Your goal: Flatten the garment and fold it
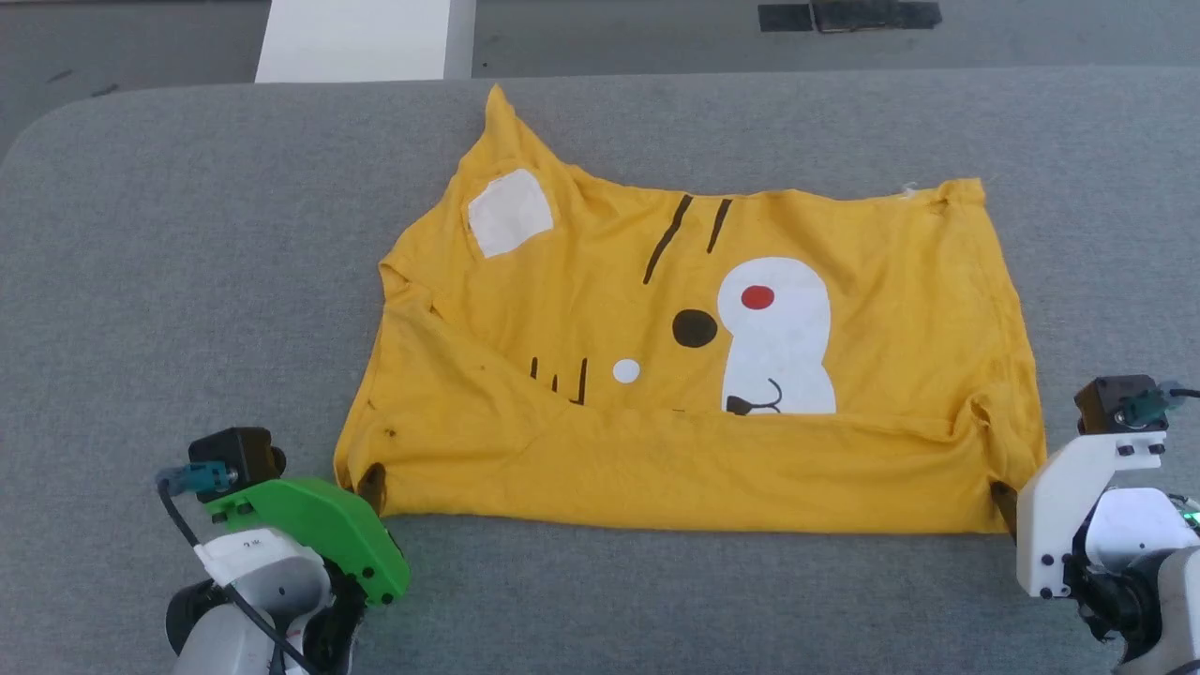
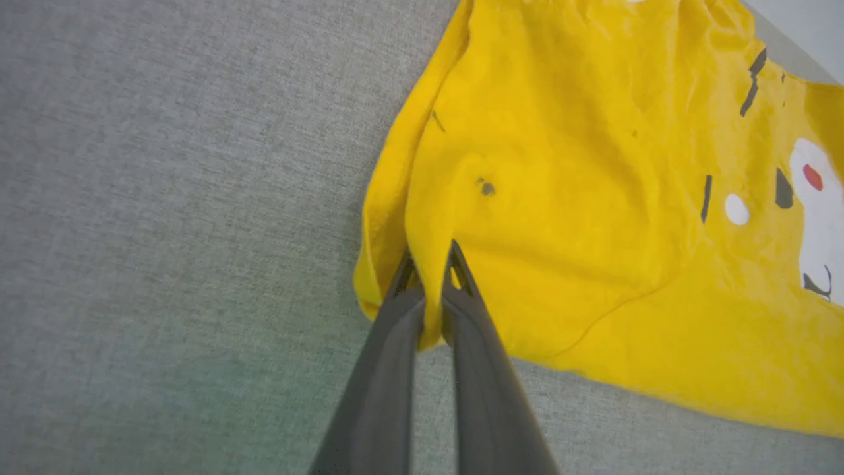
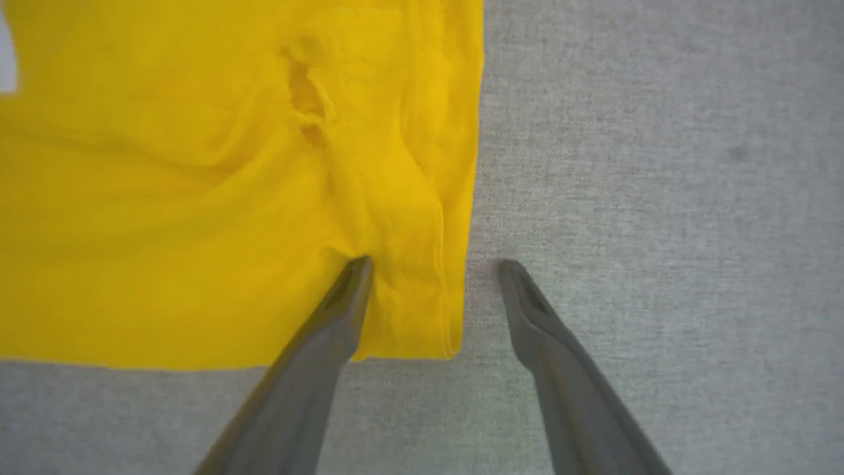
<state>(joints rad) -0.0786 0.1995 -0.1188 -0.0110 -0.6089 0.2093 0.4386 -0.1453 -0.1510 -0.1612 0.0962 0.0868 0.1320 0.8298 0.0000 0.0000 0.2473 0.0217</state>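
While the left hand grips the shirt at its near left corner, the right hand stands open astride the near right corner, one finger over bare table.

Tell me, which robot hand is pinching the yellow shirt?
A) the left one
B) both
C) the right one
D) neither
A: the fingers of the left gripper are shut on a near corner of the yellow shirt. The fingers of the right gripper stand wide apart, one over the cloth and one over the table.
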